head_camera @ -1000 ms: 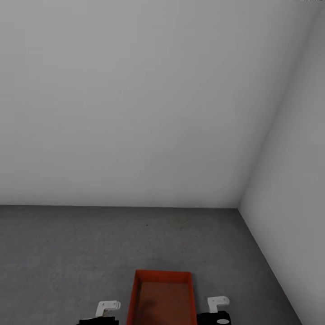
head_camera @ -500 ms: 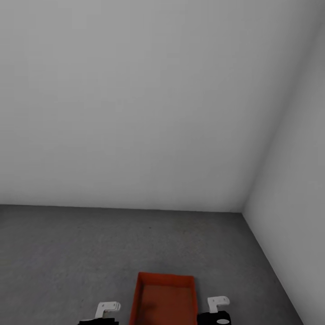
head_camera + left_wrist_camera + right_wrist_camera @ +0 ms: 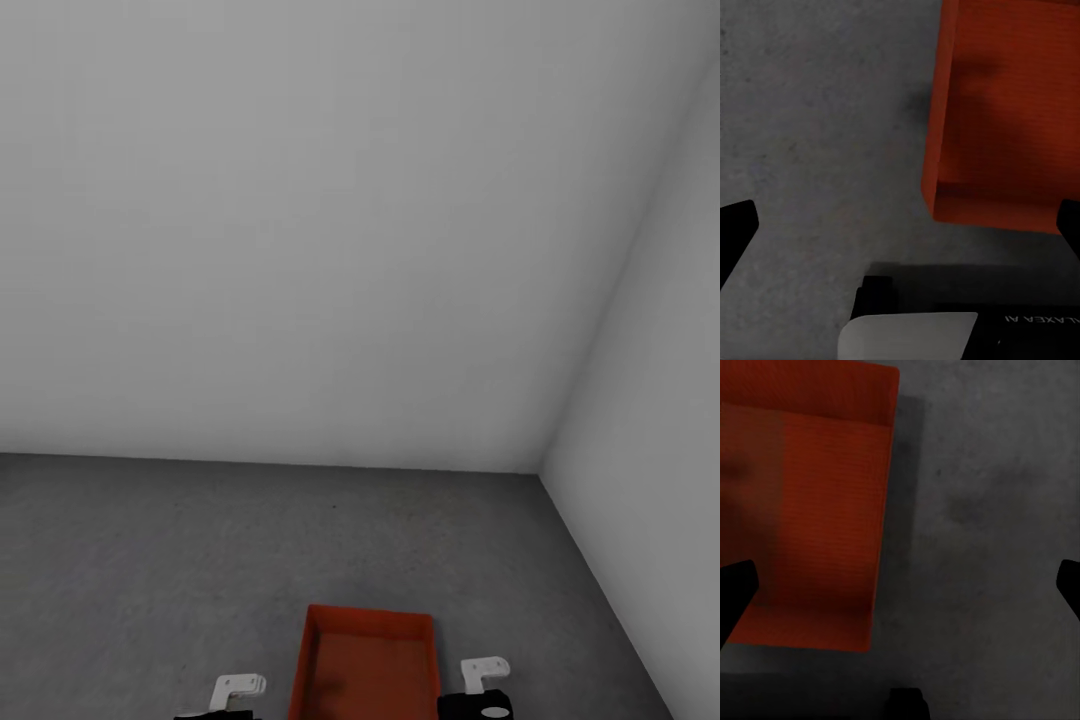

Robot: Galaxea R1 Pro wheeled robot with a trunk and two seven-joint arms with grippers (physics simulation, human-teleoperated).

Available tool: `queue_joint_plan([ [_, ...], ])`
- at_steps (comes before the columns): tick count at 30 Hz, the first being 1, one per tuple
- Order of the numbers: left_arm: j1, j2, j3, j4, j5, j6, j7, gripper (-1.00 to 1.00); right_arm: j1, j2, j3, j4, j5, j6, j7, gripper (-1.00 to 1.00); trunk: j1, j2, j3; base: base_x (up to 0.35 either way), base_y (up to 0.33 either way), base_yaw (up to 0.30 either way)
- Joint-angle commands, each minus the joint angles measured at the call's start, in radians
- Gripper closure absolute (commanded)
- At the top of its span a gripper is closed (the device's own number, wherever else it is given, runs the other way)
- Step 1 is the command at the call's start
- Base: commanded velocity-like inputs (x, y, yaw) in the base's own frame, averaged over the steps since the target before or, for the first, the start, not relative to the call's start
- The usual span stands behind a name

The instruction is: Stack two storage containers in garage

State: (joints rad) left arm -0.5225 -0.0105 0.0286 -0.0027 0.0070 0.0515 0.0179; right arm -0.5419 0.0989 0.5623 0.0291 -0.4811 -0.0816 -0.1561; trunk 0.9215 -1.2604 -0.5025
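**A:** Where is the bin?

**B:** One orange-red storage container (image 3: pixel 368 665) sits on the dark grey speckled floor (image 3: pixel 150 560) of the garage, short of the corner where the two plain white-grey walls (image 3: pixel 300 230) meet. From the head camera its far rim and inside show; its near end is cut off at the picture's edge.

**A:** And the arms?

**B:** The left gripper (image 3: pixel 238 688) is just beside the container on one side, the right gripper (image 3: pixel 484 670) just beside it on the other. In that view only their white brackets and black bodies show, so it does not tell how far the fingers are parted.

**A:** Do the wrist cameras help?

**B:** Yes. In the left wrist view the left gripper (image 3: pixel 900 225) has its two dark fingertips (image 3: pixel 736 225) at opposite edges of the picture, spread wide, with bare floor and a corner of the container (image 3: pixel 1005 112) between them and nothing gripped. The right wrist view gives the same for the right gripper (image 3: pixel 900 585): fingertips (image 3: pixel 735 585) far apart, the container (image 3: pixel 810 510) on the floor (image 3: pixel 990 510) beside it, casting a soft shadow. The container's inside is empty.
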Motion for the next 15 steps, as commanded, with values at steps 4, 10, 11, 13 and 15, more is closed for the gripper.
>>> queue_joint_plan([
  [4,-0.001,0.0,0.002,0.0,0.001,0.004,0.002,-1.0,-0.001,0.001,0.008,0.003,-0.01,-0.006,0.0,-1.0,0.0,-0.001,-0.001,0.0,0.0,0.0],
  [10,-0.001,0.0,0.002,0.0,0.001,0.004,0.002,-1.0,-0.001,0.002,0.008,0.003,-0.01,-0.005,-0.001,-1.0,0.0,-0.001,-0.001,0.0,0.0,0.0],
  [11,-0.001,0.0,0.002,0.0,0.001,0.004,0.002,-1.0,-0.001,0.002,0.008,0.003,-0.01,-0.004,-0.001,-1.0,0.0,-0.001,-0.001,0.0,0.0,0.0],
  [13,-0.001,0.0,0.002,0.0,0.001,0.004,0.002,-1.0,-0.001,0.001,0.008,0.003,-0.011,-0.003,-0.001,-1.0,0.0,-0.001,-0.001,0.0,0.0,0.0],
  [15,-0.001,0.0,0.002,0.0,0.001,0.004,0.004,-1.0,-0.001,0.001,0.008,0.003,-0.012,-0.001,-0.002,-1.0,0.0,-0.001,-0.001,0.0,0.0,0.0],
])
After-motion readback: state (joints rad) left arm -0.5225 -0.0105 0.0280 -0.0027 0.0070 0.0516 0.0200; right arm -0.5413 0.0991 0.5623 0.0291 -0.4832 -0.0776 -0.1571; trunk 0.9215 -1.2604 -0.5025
